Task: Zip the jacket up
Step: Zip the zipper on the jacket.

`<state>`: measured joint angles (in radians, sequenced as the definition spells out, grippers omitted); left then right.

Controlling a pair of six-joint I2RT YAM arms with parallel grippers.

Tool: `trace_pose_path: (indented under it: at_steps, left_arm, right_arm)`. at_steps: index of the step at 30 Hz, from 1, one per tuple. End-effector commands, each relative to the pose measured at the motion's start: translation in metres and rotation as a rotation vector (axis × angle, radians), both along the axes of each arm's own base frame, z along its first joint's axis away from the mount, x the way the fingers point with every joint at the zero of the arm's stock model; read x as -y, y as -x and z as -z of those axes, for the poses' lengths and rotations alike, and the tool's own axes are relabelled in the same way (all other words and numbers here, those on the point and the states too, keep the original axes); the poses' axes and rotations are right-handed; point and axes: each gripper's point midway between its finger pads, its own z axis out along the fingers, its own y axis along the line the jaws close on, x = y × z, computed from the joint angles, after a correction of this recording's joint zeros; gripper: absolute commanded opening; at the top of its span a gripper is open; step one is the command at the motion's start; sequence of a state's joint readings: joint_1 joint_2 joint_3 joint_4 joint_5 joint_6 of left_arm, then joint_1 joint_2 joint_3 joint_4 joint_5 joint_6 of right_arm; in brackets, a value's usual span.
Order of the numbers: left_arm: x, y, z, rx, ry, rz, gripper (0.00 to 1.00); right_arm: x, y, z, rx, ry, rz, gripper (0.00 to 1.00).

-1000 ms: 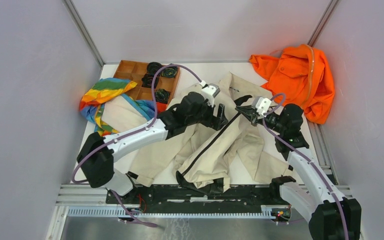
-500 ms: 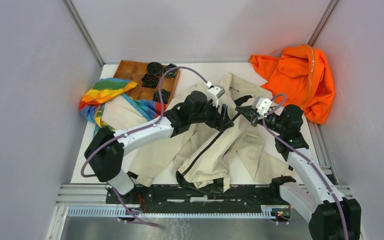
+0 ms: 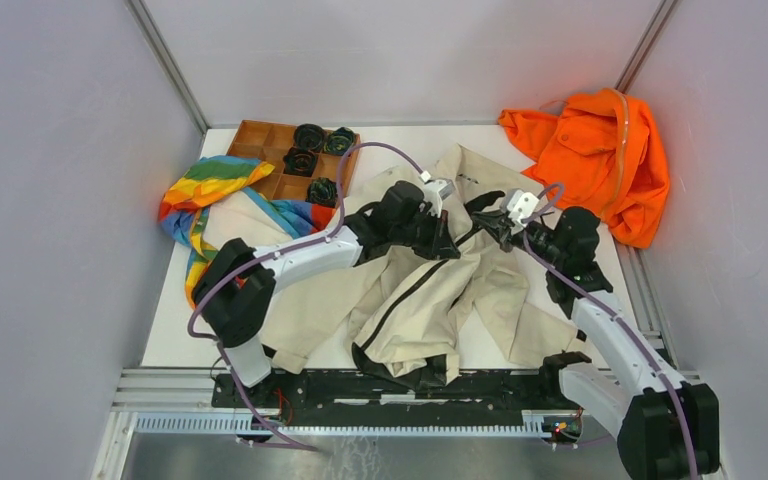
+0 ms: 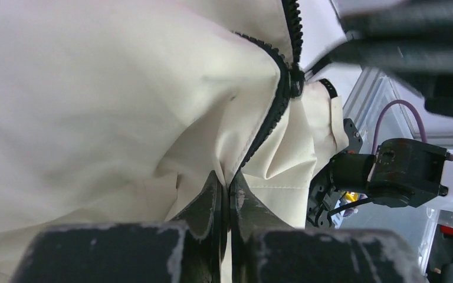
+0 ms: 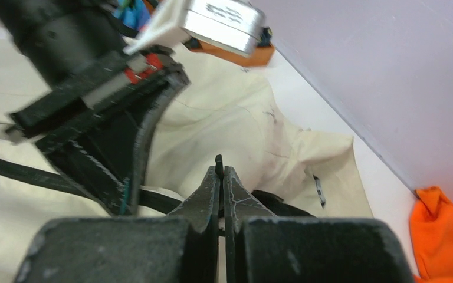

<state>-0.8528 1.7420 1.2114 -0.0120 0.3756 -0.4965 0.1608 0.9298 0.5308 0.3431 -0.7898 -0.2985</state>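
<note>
The jacket (image 3: 410,300) is being pinched at its zipper (image 4: 271,112) by the left hand (image 4: 230,187); the right hand (image 5: 221,172), clenching shut, needs the fabric taut.

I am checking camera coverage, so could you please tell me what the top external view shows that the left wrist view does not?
Only the top external view shows the bright orange garment, the rainbow-striped cloth and the brown wooden compartment tray. Only the left wrist view shows the dark zipper slider up close, where the black teeth meet. Both show the large beige fabric jacket and the left pincer shut on it at the zipper.
</note>
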Motion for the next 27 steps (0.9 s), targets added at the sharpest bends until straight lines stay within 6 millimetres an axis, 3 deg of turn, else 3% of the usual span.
trace_pose_path:
  at_steps: [1,5,9,16,26,27]
  left_arm:
    - [-0.027,0.013,0.002,-0.119,-0.078,-0.009,0.02]
    - [-0.056,0.029,0.014,-0.164,-0.148,-0.009,0.02]
    - [-0.076,0.041,0.009,-0.178,-0.16,-0.016,0.02]
    - [-0.096,0.043,-0.005,-0.164,-0.172,-0.025,0.02]
    - [-0.108,0.029,-0.011,-0.151,-0.2,-0.028,0.02]
    - [-0.108,0.028,-0.012,-0.15,-0.199,-0.027,0.02]
  right_arm:
    - [0.03,-0.047,-0.028,0.096,0.04,0.195,0.0]
    - [0.05,-0.083,-0.056,0.144,0.056,0.287,0.0]
    - [0.06,-0.107,-0.078,0.185,0.069,0.317,0.0]
    - [0.063,-0.124,-0.104,0.23,0.075,0.323,0.0]
    - [0.082,-0.145,-0.142,0.29,0.079,0.37,0.0]
    - [0.091,-0.148,-0.145,0.294,0.082,0.392,0.0]
